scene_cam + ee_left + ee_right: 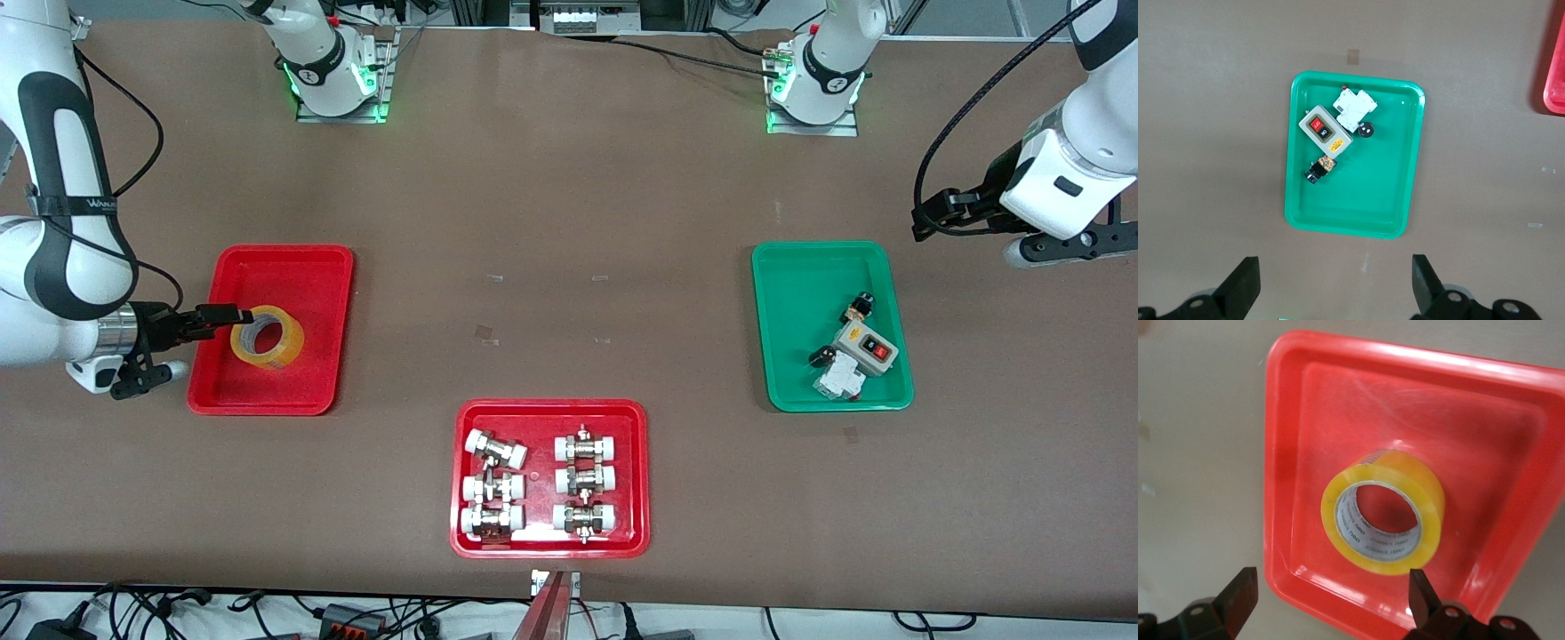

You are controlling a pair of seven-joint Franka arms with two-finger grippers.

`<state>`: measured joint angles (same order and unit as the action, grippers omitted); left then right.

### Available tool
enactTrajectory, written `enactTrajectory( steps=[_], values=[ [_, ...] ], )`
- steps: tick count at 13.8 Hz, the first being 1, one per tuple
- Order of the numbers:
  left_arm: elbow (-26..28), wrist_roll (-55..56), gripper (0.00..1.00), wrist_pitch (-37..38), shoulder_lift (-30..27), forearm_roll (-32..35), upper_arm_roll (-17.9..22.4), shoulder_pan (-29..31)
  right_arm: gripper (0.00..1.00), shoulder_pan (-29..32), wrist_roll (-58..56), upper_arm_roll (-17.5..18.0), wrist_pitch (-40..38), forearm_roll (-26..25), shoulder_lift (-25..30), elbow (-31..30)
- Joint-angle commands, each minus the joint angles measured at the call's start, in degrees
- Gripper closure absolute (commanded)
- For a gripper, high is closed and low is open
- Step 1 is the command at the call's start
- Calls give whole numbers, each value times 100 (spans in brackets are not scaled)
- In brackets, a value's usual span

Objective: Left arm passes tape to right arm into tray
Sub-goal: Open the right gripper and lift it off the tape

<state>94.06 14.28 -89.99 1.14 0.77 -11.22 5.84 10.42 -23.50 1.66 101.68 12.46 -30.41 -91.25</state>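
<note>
Yellow translucent tape roll being left lying in plain red plastic tray, black right gripper being held apart over that tray's edge, left gripper being held apart above table beside green tray

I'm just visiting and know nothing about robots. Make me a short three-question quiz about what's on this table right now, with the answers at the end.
1. True or false: the tape lies in the tray nearest the right arm's end of the table.
2. Which tray holds the switch box?
A. the green tray
B. the red tray with metal fittings
C. the plain red tray
3. Fill in: the right gripper hangs over the tape with its fingers ____.

Key
1. True.
2. A. The left gripper, open, waits near that tray at the left arm's end of the table.
3. Open; the tape is not gripped.
</note>
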Motion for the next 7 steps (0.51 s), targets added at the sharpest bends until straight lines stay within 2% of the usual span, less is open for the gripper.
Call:
enactTrajectory(
  steps=[1, 4, 7],
  values=[
    [69, 22, 0, 43, -114, -121, 76, -48, 0, -452, 1309, 1, 10, -497, 596, -69],
    [60, 22, 0, 43, -105, -129, 67, -48, 0, -848, 2033, 10, -401, -1306, 966, 413],
    [60, 22, 0, 43, -105, -129, 76, -48, 0, -805, 1911, 10, -1122, -1308, 1090, 1325]
  ],
)
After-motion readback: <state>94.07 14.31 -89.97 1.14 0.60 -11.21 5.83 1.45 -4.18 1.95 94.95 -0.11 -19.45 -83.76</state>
